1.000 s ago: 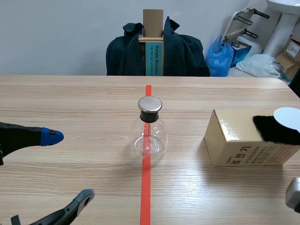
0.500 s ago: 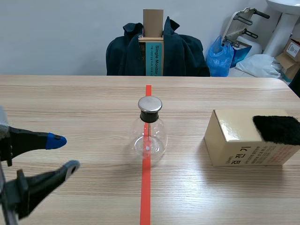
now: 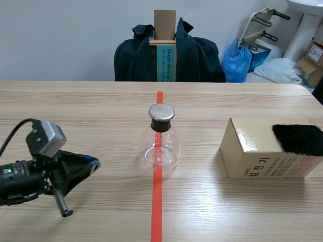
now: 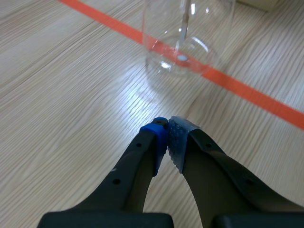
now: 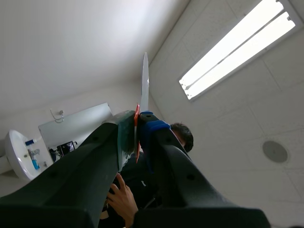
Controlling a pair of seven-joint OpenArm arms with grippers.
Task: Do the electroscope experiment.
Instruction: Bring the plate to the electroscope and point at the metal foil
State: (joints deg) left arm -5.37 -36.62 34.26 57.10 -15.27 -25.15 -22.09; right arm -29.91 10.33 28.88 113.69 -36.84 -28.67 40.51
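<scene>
Electroscope flask (image 3: 161,146) stands at the middle of the table (image 3: 75,111), on the tape line (image 3: 157,201), roughly halfway between near and far edges, metal cap (image 3: 161,112) uppermost. Left gripper (image 4: 168,126) lies low toward the left edge, pads pressed together with nothing between them, tips aimed at the flask's base but well apart from the glass. Right gripper (image 5: 137,128) is out of the scene view, raised and pointing at the ceiling, clenched on a thin white disc (image 5: 144,80) seen edge-on. Box (image 3: 252,151) sits near the right edge, black fur pad (image 3: 299,138) on its top. Judgement: step in hand is bringing the closed left gripper toward the flask. To do well: move the left gripper in slowly and avoid knocking the flask. The glass is light and round-bellied, so it would likely tip easily.
</scene>
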